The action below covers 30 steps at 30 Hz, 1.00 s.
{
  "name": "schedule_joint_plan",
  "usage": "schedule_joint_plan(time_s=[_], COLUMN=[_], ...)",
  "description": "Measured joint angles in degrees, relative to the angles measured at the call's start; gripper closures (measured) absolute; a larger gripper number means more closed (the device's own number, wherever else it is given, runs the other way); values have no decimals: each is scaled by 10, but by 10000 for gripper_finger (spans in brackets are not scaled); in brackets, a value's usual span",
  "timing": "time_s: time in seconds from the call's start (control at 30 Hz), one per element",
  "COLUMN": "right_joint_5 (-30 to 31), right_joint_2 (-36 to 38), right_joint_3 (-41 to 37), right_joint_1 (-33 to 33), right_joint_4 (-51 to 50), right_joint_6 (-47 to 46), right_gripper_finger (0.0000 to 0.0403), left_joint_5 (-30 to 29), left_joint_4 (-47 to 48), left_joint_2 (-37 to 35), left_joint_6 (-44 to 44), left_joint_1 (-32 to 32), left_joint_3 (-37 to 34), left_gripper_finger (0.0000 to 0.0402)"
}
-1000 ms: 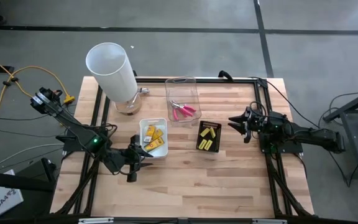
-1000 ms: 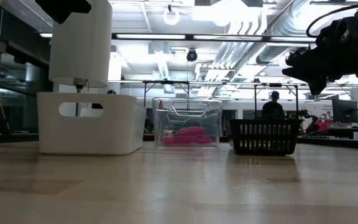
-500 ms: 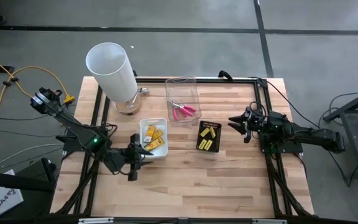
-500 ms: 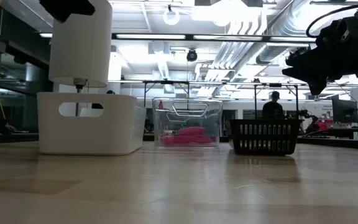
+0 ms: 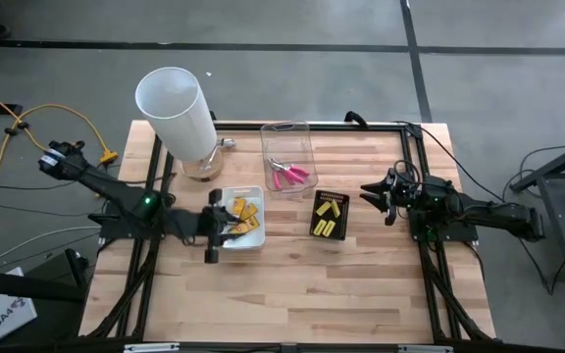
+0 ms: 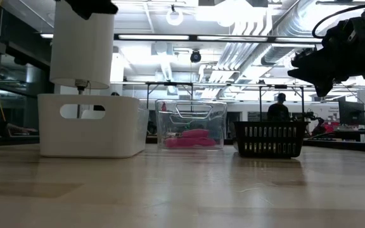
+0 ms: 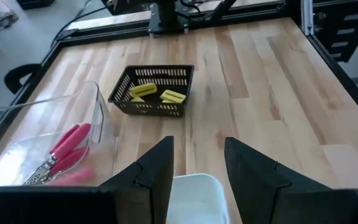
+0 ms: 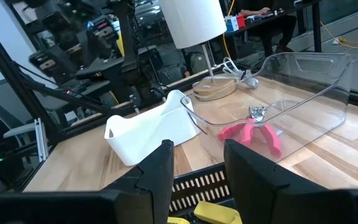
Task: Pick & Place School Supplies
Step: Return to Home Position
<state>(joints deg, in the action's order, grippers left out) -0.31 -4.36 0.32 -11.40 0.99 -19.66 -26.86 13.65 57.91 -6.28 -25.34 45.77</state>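
Supplies lay sorted in three containers around the middle of the wooden table (image 5: 302,284). Flat yellow packs with red marks (image 5: 244,218) filled the white plastic tray (image 5: 243,243). Two pink-handled plier-like tools (image 5: 291,175) lay in the clear plastic tray (image 5: 287,126), set nearer the edge where the tall white cylinder (image 5: 177,108) stood. Short yellow stubby sticks (image 5: 329,208) sat in the black slatted basket (image 5: 314,224), on the white tray's side toward the right edge. I could see no loose item on the bare wood, so I judged the placing done and only the retreat left.

What mattered for that retreat was where the left hand (image 5: 221,227) hung. It was above the rim of the white tray on the side facing the table's left edge, pointing across the tray toward the right edge. Its fingers (image 7: 157,165) were partly open and held nothing; only the tray's rim showed below the gap. The packs lay directly ahead of it. To my eye the safe way out was up and straight back toward the left edge, along the line the hand pointed, without dipping onto the rim. The cylinder stood beside that path, toward the left corner.

The right hand (image 5: 375,196) waited near the right edge, well apart from the basket, its fingers likewise partly open and empty.
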Motion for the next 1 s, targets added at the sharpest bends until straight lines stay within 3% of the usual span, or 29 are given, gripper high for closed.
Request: schedule_joint_plan(time_s=[0.17,0.37,0.7,1.0], right_joint_5=[0,1,1,1], right_joint_2=[0,0,0,0], right_joint_3=[0,0,0,0], right_joint_1=[0,0,0,0], right_joint_4=[0,0,0,1], right_joint_6=[0,0,0,0], right_gripper_finger=[270,270,270,270], left_joint_5=[70,76,76,98], left_joint_4=[-68,-134,-141,-171], left_joint_2=[-61,-170,-368,-453], left_joint_6=[31,15,9,22], left_joint_1=[73,115,122,121], left_joint_3=[-87,-225,-358,-424], left_gripper_finger=[264,264,264,264])
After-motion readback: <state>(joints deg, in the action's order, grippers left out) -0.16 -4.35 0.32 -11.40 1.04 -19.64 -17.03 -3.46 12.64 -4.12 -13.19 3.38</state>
